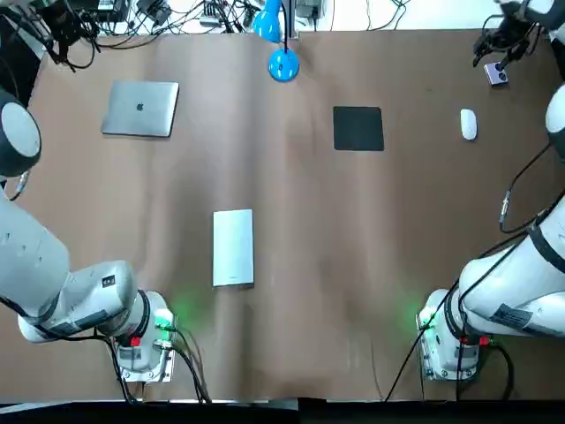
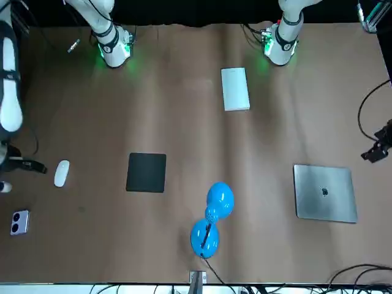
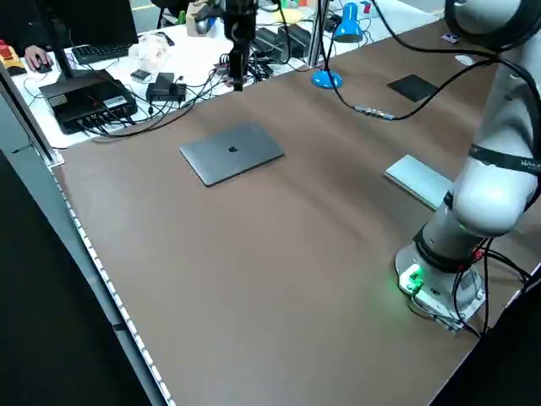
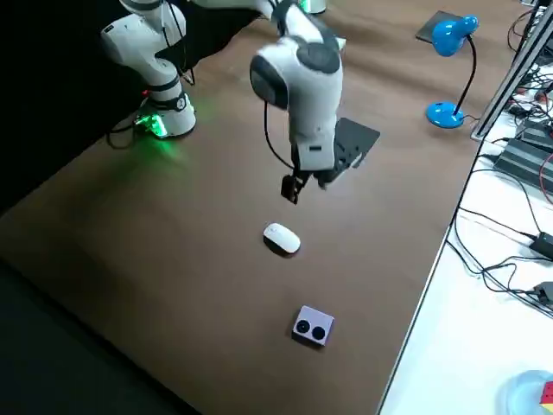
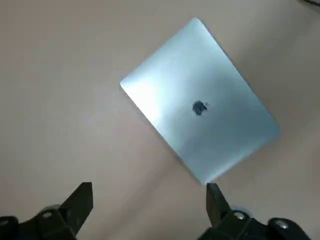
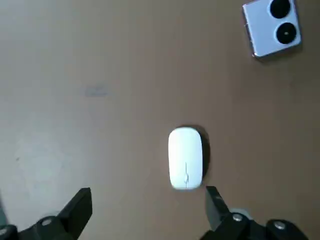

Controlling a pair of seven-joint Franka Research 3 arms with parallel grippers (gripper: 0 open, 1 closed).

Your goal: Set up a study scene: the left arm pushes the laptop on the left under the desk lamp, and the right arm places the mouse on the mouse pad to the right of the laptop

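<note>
Right hand [image 6: 147, 197] hangs wide open, empty, over the mouse [image 6: 186, 158] at top view's upper right; left hand [image 5: 148, 192] likewise above the laptop [image 5: 200, 100], upper left. We reckon an off-centre pinch could squirt the mouse away.

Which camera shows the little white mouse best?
The right wrist view: the mouse sits close and large, its seam visible, just beyond the open right gripper. Top, front and right side views show it as a small white oval; the left wrist view misses it.
</note>
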